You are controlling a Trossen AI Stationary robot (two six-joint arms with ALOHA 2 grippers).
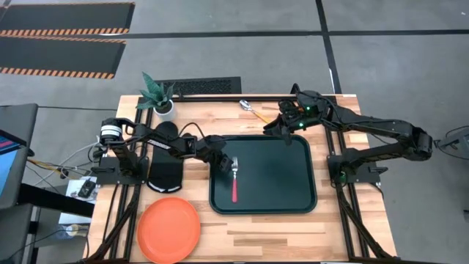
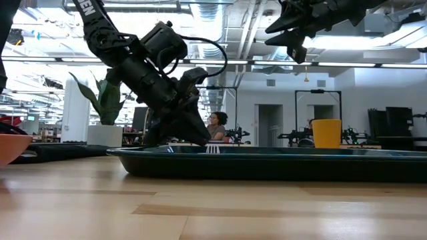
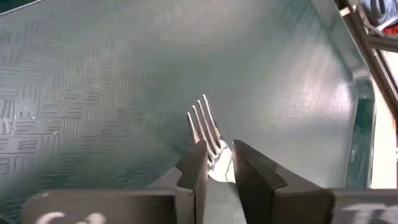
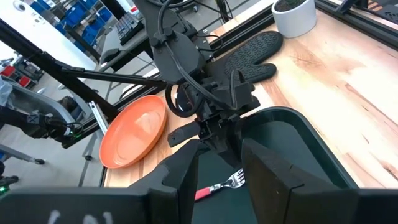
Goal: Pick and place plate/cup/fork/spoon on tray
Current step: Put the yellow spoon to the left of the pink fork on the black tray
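Observation:
The red-handled fork lies along the left part of the dark tray. My left gripper is low over the tray and slightly open at the fork's tine end. The fork also shows in the right wrist view. My right gripper is open and empty, high above the tray's far rim. The orange-red plate rests on the table at the near left. The orange-handled spoon lies on the table beyond the tray. The yellow cup stands upright behind the tray's rim in the low view; the high view does not show it. My left gripper has let go of the fork, its two fingers apart at the base of the silver tines, with the tines sticking out past the fingertips. The fingers come slanting down from the table's left. The tines show just above the tray's rim, and the red handle lies on the tray floor.
A black oven mitt lies left of the tray under my left arm. A potted plant stands at the far left corner. The tray's middle and right part are bare. A person sits in the room beyond the table.

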